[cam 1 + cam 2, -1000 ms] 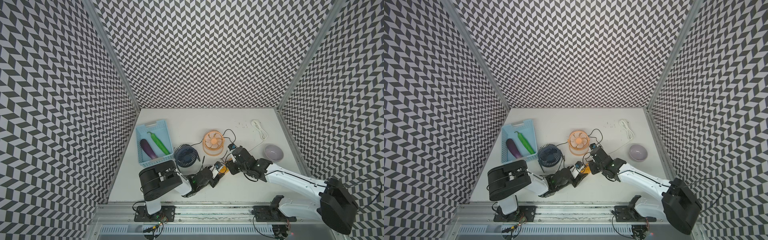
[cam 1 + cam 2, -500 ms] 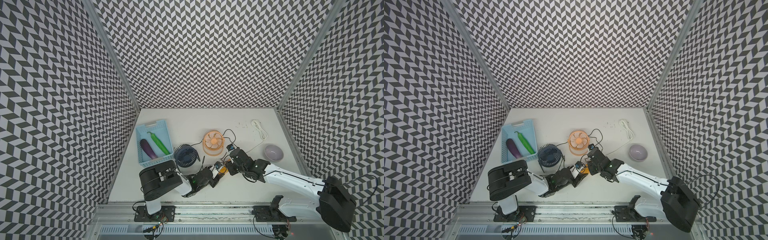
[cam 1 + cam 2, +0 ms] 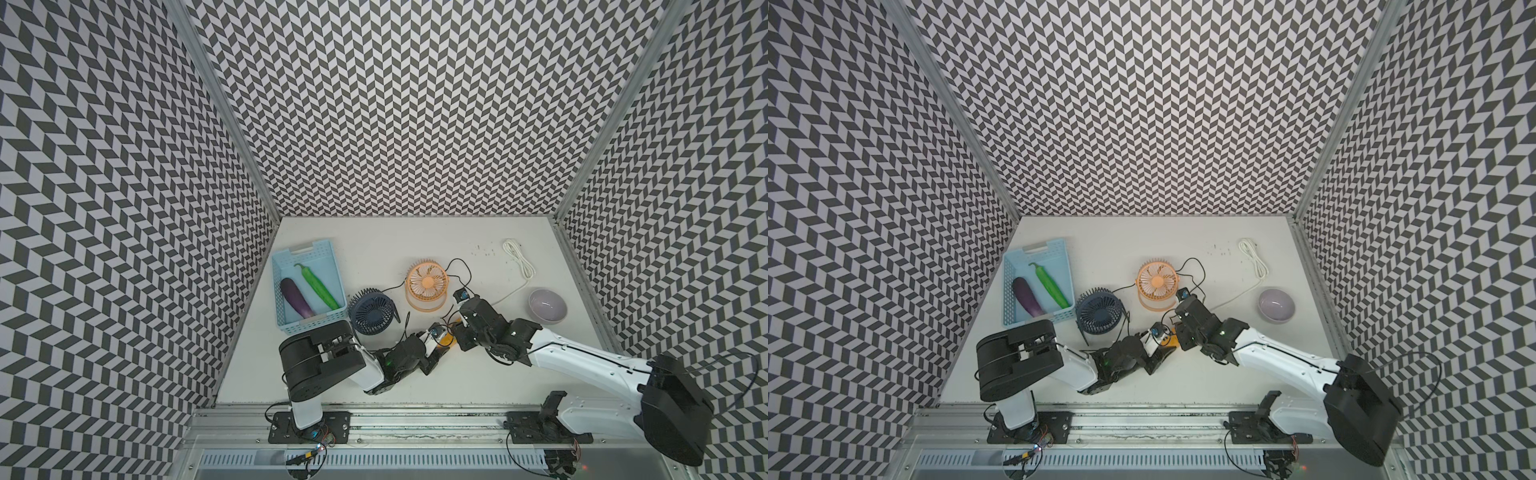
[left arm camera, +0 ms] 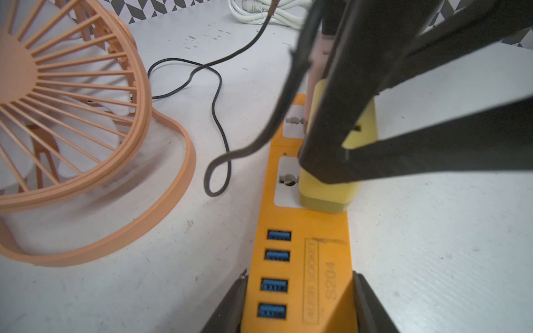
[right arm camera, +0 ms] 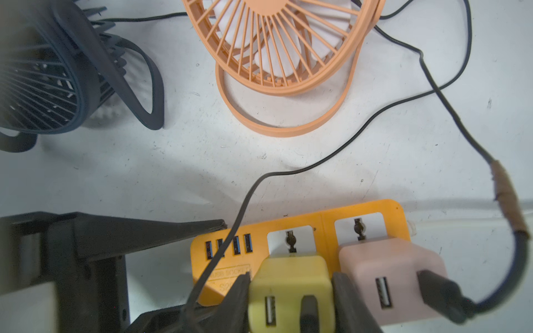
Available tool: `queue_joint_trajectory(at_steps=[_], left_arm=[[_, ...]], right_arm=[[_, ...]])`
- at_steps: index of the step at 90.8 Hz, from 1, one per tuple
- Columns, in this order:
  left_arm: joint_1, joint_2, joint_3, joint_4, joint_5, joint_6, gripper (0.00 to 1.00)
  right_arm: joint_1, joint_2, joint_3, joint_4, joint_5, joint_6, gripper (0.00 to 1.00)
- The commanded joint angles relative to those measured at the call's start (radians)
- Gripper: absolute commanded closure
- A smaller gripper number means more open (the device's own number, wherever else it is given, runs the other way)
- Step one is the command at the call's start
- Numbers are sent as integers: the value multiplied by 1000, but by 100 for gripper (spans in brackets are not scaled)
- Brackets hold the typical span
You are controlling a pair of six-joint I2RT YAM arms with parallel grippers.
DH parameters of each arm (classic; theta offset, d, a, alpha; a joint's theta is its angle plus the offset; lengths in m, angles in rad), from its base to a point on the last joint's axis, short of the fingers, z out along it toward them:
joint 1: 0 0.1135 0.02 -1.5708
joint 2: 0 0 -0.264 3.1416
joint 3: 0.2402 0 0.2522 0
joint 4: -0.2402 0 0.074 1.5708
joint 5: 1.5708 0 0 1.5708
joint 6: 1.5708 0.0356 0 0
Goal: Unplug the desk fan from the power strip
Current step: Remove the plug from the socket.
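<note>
Tabletop (image 3: pixel 374 249), power strip (image 4: pixel 300 259), basket (image 3: pixel 311 327) holding eggplant (image 3: pixel 296 298), green chili pepper

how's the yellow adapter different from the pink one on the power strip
The yellow adapter is clamped between the fingers of the right gripper; the pink adapter is untouched. Yellow sits nearer the USB ports; pink sits at the strip's other end. Both are plugged into the power strip, each with one of its two slots occupied.
</note>
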State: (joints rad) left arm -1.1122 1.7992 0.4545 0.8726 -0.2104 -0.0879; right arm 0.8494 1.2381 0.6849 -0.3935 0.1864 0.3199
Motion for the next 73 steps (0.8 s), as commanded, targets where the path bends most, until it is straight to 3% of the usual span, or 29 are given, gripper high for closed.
queue_joint_trajectory(at_steps=[1,20,42,54,73], left_arm=[[5,31,4,-52,0,-8,70],[5,30,1,-53,-1,-11,70],[5,32,-1,-53,-3,-13,70],[5,30,1,-52,0,-12,70],[5,37,4,-52,0,-15,70]], right_arm=[[59,14,54,134,-62,41,94],[41,-6,52,126,-25,35,94],[-104,-98,5,133,-110,24,94],[-97,-88,12,128,-135,8,94],[16,-31,29,138,-90,32,94]])
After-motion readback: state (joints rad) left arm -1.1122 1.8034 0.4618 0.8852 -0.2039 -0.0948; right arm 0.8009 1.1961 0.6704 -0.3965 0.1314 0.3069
